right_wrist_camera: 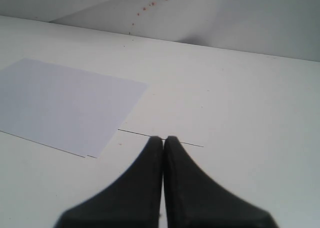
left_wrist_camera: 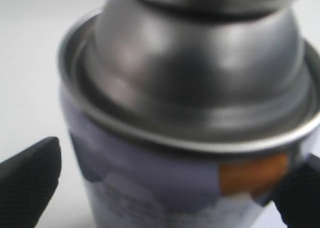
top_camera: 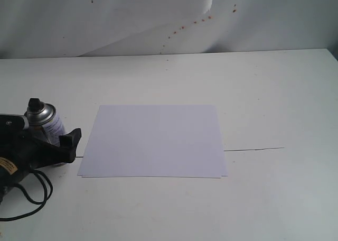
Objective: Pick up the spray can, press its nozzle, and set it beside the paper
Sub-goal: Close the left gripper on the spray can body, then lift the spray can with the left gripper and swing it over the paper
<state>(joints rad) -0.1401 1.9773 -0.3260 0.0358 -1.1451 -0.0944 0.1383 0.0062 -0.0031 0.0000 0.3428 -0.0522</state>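
Observation:
The spray can [top_camera: 46, 122], silver with a white label, stands on the table left of the paper [top_camera: 154, 140]. Its black nozzle [top_camera: 35, 103] tops it. My left gripper [top_camera: 46, 134] is open around the can's body, and one black finger [top_camera: 70, 138] shows on the paper's side of it. In the left wrist view the can [left_wrist_camera: 190, 103] fills the frame between the fingertips [left_wrist_camera: 32, 183]; a small gap shows on one side, and the nozzle is cut off. My right gripper [right_wrist_camera: 164, 139] is shut on nothing, back from the paper [right_wrist_camera: 65, 103] toward the front, out of the exterior view.
A thin black line [top_camera: 253, 149] runs across the white table from the paper's right edge. A crumpled white backdrop [top_camera: 158, 19] with small reddish spots closes the back. The left arm's black cable [top_camera: 31, 198] loops near the front left corner.

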